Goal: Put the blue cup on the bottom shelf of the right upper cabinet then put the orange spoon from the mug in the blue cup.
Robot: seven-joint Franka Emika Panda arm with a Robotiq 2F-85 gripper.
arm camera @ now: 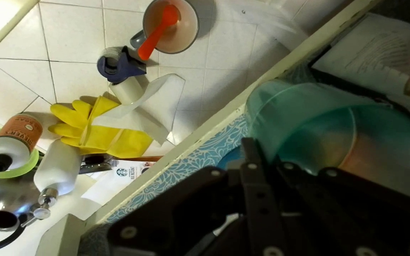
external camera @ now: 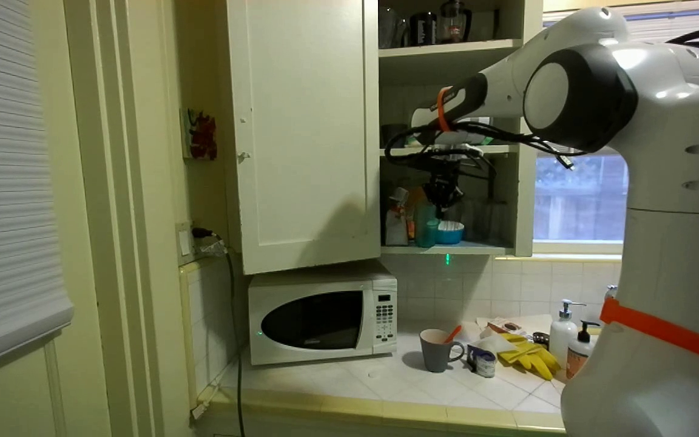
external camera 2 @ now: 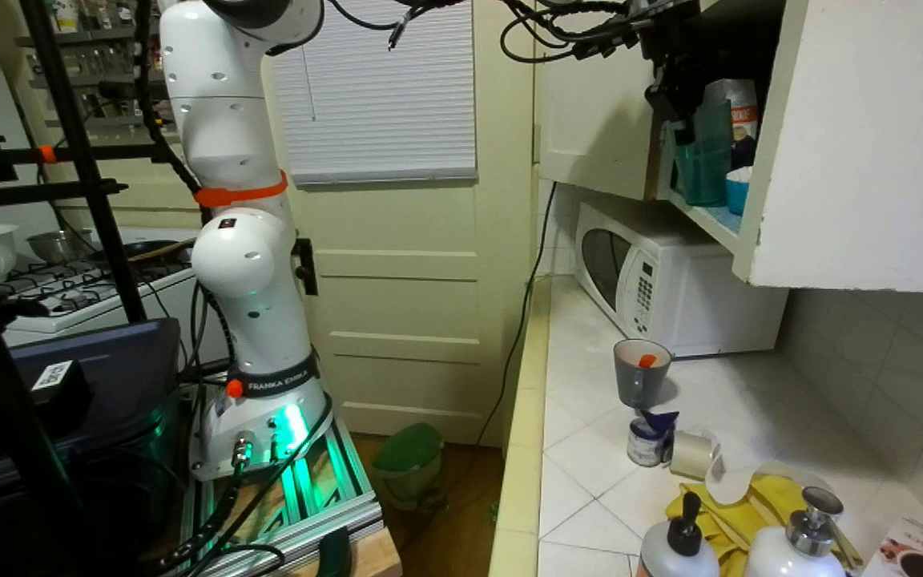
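Blue cup (arm camera: 319,133) beside dish (external camera: 449,233), near edge of bottom shelf (arm camera: 201,156)

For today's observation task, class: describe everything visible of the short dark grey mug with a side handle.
The short dark grey mug looks ceramic, with a plain outside that tapers toward the base, a pale, pinkish inside and one side handle. It stands upright on the white tiled counter, apart from the white boxy microwave. A thin orange-red plastic-looking spoon rests in it, leaning across the rim near the handle, one end jutting out.
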